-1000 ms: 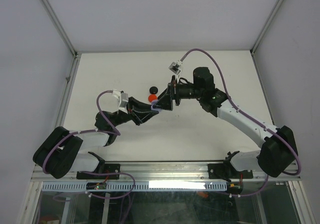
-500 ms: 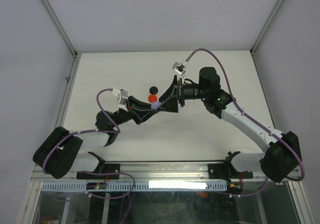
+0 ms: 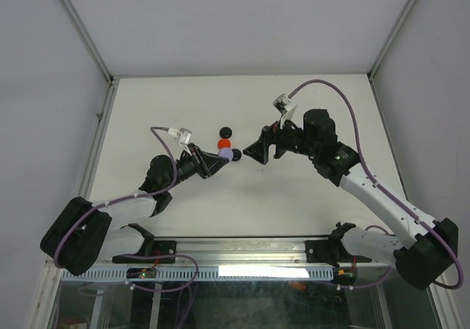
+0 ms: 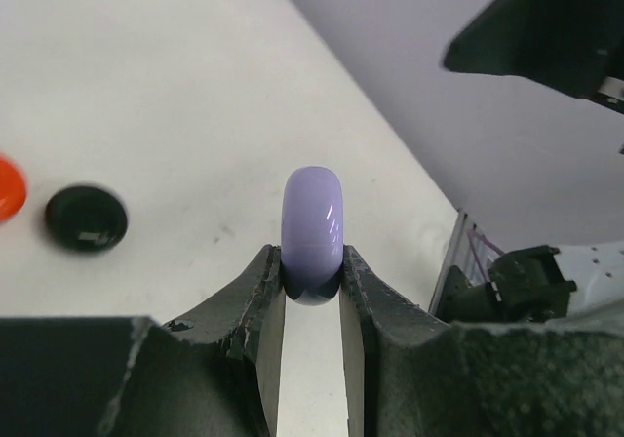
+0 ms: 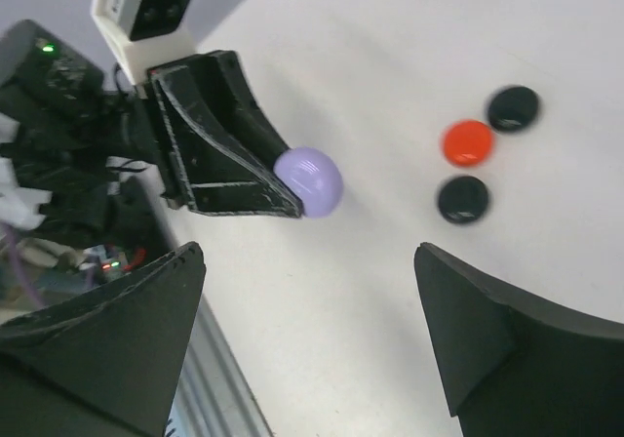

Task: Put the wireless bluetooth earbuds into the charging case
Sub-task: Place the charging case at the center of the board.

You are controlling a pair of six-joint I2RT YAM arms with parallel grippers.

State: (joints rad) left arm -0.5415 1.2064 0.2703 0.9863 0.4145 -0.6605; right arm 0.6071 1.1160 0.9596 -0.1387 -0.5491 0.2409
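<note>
A lilac case [image 4: 312, 218] is gripped on edge between the closed fingers of the left gripper [image 4: 312, 273], its rounded rim standing up past the fingertips; it is held clear of the white table [image 3: 294, 197]. The right gripper [image 5: 307, 259] is held with its jaws spread wide and nothing between them, facing the left gripper and the case from a little way off. A red disc [image 5: 467, 141] is seen lying on the table between two black discs [image 5: 513, 107] (all three close together, just beside the lilac case in the top view).
</note>
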